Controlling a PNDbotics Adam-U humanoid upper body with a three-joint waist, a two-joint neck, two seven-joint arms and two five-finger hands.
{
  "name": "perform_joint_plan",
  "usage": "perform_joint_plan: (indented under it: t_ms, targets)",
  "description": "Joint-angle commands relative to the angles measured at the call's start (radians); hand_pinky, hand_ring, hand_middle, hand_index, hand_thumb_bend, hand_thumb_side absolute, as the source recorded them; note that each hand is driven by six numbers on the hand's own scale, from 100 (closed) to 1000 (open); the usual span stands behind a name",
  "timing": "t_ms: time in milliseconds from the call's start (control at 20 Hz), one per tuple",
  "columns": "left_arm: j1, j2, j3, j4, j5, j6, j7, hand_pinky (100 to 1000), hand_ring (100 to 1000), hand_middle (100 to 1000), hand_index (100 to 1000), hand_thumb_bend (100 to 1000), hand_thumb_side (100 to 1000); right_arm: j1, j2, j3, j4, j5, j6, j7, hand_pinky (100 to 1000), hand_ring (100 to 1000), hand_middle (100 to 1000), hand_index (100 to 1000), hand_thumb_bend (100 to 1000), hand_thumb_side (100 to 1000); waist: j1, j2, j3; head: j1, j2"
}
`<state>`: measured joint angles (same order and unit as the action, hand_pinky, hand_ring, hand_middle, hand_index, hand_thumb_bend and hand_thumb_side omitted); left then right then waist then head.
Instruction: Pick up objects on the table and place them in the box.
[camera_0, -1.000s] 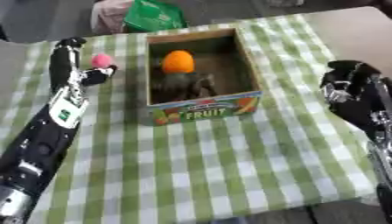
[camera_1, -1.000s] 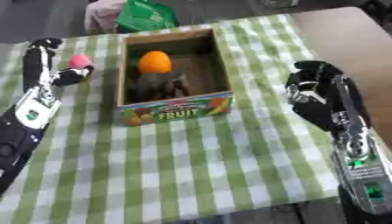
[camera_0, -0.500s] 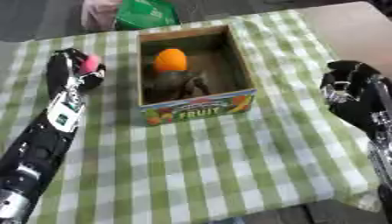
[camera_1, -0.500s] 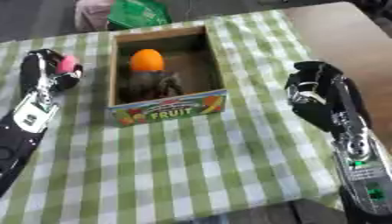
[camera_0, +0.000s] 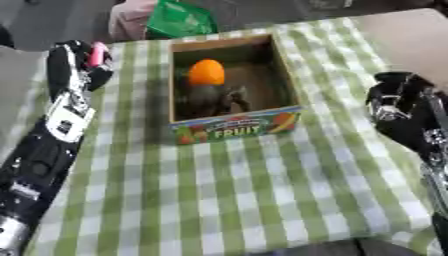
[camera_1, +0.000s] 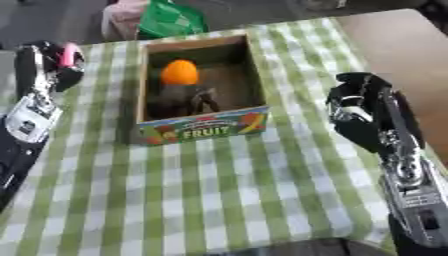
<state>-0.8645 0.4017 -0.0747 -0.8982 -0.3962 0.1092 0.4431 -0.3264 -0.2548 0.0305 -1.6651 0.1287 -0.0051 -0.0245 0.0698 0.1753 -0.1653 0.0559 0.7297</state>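
1. The left hand sits at the far left of the counter, level with the back of the box. Its fingers are wrapped round a small pink object, which shows between them.
2. A second ago the pink object lay by the fingertips with the hand reaching up to it. Now the fingers have closed on it. The whole picture has also shifted, so part of the apparent travel is the head tilting rather than the arm moving.
3. That suggests the pick is done or nearly done. The pink object is already off the cloth. The carry across to the box is not yet begun.
4. The right hand hangs over the right side of the counter, well apart from the box. Its fingers are curled in and hold nothing, as in the earlier pictures.
5. The box is an open cardboard carton with "FRUIT" printed on its near wall. It stands on the green checked cloth toward the far middle of the counter.
6. Inside it, an orange fruit lies at the back. A dark, irregular object lies just in front of the fruit; what it is cannot be made out.
7. A green bag lies beyond the far edge of the counter, behind the box.
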Motion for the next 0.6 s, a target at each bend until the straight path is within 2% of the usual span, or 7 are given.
perform_joint_plan:
  t_ms: [50, 350, 500, 550, 600]
  targets:
    - [-0.022, 0.049, -0.046, -0.095, 0.049, -0.018, -0.051, 572, 432, 389, 514, 256, 100, -0.007, -0.012, -0.008, -0.011, -0.002, 0.001, 0.0, 641, 661, 559, 724, 100, 195, 0.0, -0.023, 0.006, -0.004, 0.004]
    - [-0.043, 0.03, -0.153, -0.199, 0.048, -0.047, -0.156, 584, 446, 401, 524, 286, 102, -0.006, -0.01, -0.003, -0.012, -0.001, 0.001, 0.005, 641, 661, 560, 724, 100, 196, 0.003, -0.026, 0.009, -0.002, 0.004]
    - [-0.064, -0.004, -0.191, -0.205, 0.013, -0.07, -0.207, 590, 454, 409, 530, 309, 105, -0.007, -0.009, -0.001, -0.012, -0.002, 0.001, 0.007, 641, 662, 560, 724, 100, 196, 0.001, -0.025, 0.002, 0.001, 0.002]
    - [-0.07, -0.018, -0.204, -0.2, -0.002, -0.08, -0.223, 596, 462, 419, 538, 356, 107, -0.008, -0.008, 0.0, -0.012, -0.002, 0.0, 0.008, 641, 662, 560, 724, 100, 196, 0.0, -0.024, -0.003, 0.002, 0.002]
    - [-0.075, -0.032, -0.216, -0.191, -0.019, -0.09, -0.241, 598, 465, 423, 542, 366, 108, -0.009, -0.008, 0.001, -0.011, -0.003, 0.0, 0.009, 641, 662, 560, 725, 100, 196, 0.0, -0.024, -0.006, 0.003, 0.001]
